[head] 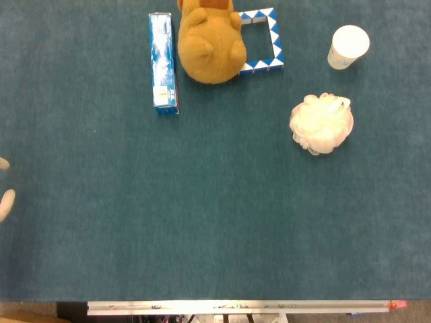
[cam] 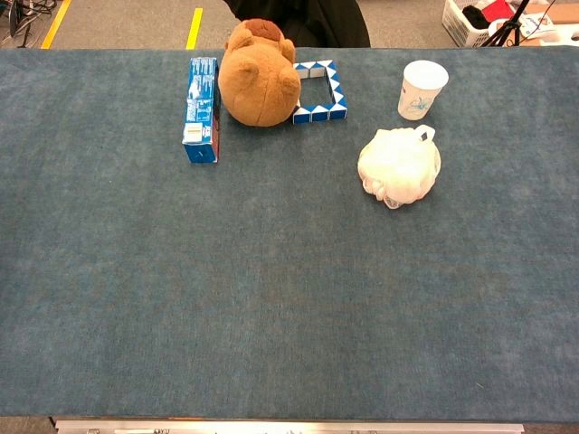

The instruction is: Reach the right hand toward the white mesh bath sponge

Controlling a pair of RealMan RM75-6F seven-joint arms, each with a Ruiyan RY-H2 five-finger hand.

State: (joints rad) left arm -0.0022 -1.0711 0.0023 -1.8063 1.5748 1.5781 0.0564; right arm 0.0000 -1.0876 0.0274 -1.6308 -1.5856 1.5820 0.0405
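The white mesh bath sponge lies on the teal table cloth at the right, a puffy ball with a small loop at its top; the chest view shows the sponge at the same spot. Nothing touches it. My right hand appears in neither view. Of my left hand only pale fingertips show at the far left edge of the head view, far from the sponge, with nothing seen between them.
A white paper cup stands just behind the sponge. Further left sit a brown plush bear, a blue-and-white snake puzzle bent into a frame, and a blue box. The table's metal front edge runs along the bottom.
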